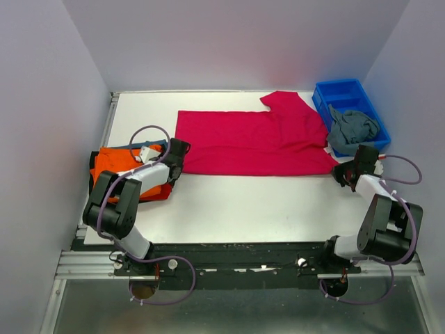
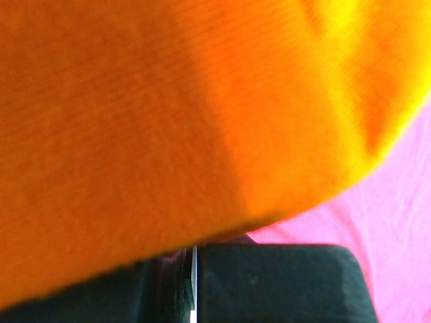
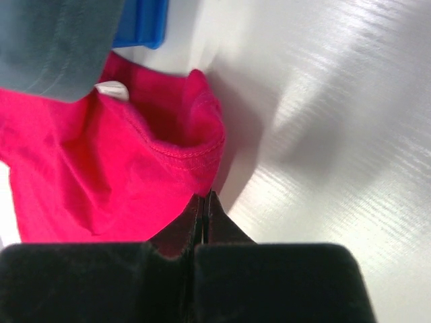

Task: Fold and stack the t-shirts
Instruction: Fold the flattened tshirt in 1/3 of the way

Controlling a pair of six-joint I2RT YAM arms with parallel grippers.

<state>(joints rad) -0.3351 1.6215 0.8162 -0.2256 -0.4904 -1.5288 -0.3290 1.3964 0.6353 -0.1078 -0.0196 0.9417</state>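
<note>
Orange tee [image 2: 168, 121] blankets the clenched left hand [image 2: 194, 250]; low right hand [image 3: 204, 200] pinches crimson tee [image 3: 101, 182] hem.

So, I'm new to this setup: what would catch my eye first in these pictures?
The big crimson-pink t-shirt spread across the far half of the white table. Next, the bright orange t-shirt at the left edge, and the blue bin at far right holding a grey-blue t-shirt.

Near strip of the counter [image 1: 243, 209] is wide open; pink tee [image 1: 250, 142] covers the middle, blue bin [image 1: 345, 94] blocks far right.
</note>
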